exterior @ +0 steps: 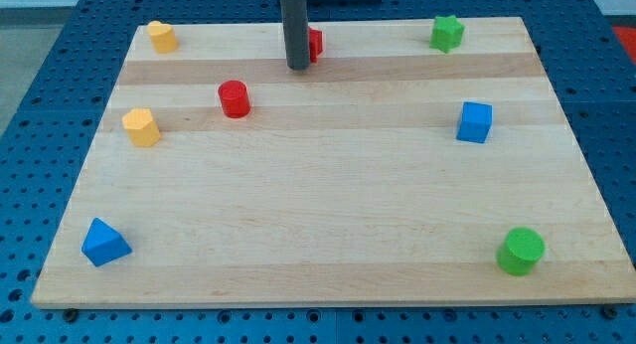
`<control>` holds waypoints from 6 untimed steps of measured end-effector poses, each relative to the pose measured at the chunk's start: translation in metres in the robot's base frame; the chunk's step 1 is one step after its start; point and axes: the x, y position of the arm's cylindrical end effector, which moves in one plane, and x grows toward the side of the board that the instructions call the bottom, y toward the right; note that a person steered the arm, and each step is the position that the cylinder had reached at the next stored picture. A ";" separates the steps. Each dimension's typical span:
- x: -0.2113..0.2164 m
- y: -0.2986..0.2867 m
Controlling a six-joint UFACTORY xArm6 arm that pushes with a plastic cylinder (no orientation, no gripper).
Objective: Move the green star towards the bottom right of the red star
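Green star [447, 32] sits near the table's [328, 245] top right corner, untouched. Red star [314, 44] at top centre, mostly hidden behind my rod. My tip [297, 66] rests just left of it, well apart from the green star. No claw on this rig; nothing grasped. Judgement: tip must travel right, past the green star, to push it leftward

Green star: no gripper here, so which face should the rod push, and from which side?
Push the green star on its right face, coming from the view's right, probably. The red block, half hidden behind my tip, lies to its left, so it must slide leftward and slightly down.
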 end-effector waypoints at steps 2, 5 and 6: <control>0.011 0.006; 0.041 0.191; 0.031 0.255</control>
